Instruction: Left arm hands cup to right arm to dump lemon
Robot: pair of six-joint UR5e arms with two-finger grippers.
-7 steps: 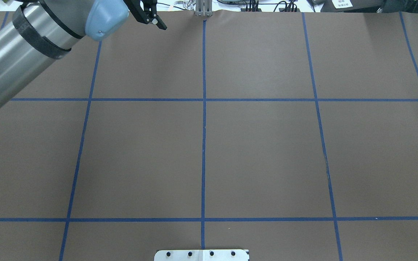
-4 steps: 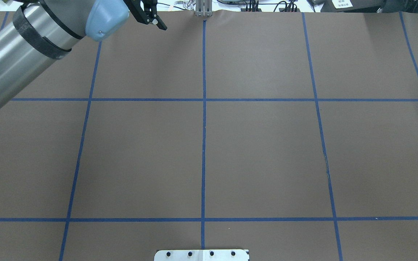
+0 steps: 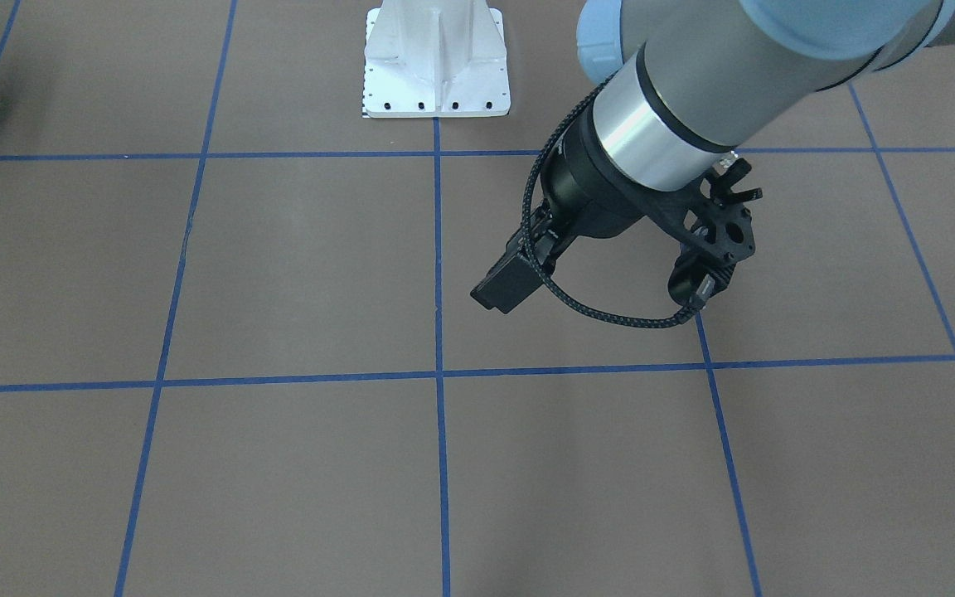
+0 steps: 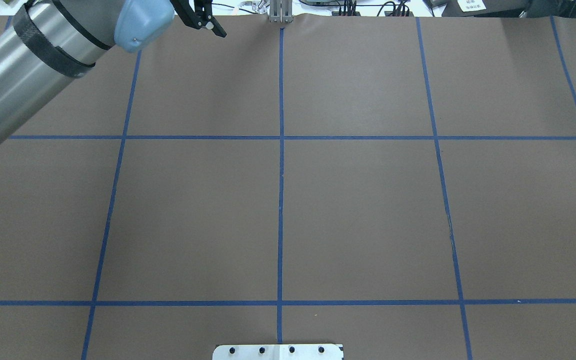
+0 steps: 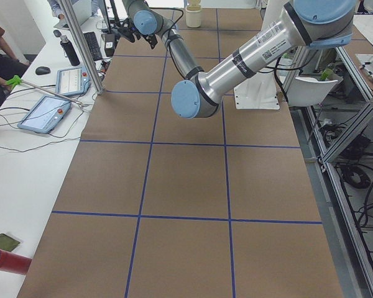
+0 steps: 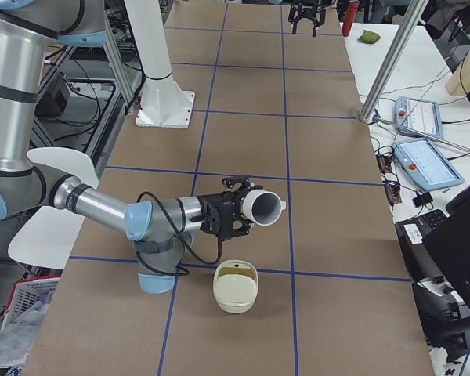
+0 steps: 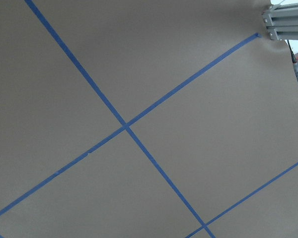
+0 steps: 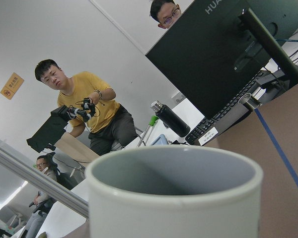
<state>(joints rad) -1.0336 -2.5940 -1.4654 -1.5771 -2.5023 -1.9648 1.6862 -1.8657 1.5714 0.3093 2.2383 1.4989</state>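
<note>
The right arm (image 6: 102, 210) holds the white cup (image 6: 263, 207) on its side in the air, mouth facing away from the arm. My right gripper (image 6: 233, 215) is shut on it. In the right wrist view the cup's rim (image 8: 174, 171) fills the bottom, its grey inside is partly seen and the fingers are hidden. The lemon shows in no view. The left arm (image 4: 28, 65) reaches to the table's far edge, and its left gripper (image 4: 208, 26) is open and empty, far from the cup. It is also small at the far end in the exterior right view (image 6: 305, 16).
A cream container (image 6: 235, 287) sits on the brown table (image 6: 329, 235) just below and in front of the cup. A metal post (image 6: 388, 70) and tablets (image 6: 427, 160) stand on the operators' side. A white base mount (image 3: 436, 58) stands at the table's robot side. Operators sit behind a monitor (image 8: 213, 59).
The left arm has drifted slightly toward the table's far edge, its gripper still open. Nothing else in the overhead view has changed.
</note>
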